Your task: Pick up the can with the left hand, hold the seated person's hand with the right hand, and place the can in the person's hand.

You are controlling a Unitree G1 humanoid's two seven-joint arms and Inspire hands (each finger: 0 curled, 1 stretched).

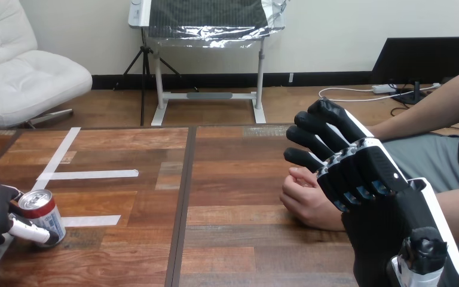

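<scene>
Lab, wooden table [233, 179], white tape marks [95, 174]

Even, diffuse light is filling the scene brightly, apparently from overhead — shadows on the wooden table [239, 179] are falling soft-edged. The planks are giving off a soft sheen, and the white tape strips [89, 174] are reading as their brightest patches. The can [42, 215] is catching a small highlight on its metal top (its shadow is pooling softly at its base). Beneath the person's hand [308, 203] a faint shadow is lying — the black right hand [382, 179] is showing only dull glints along its fingers [329, 113].
</scene>
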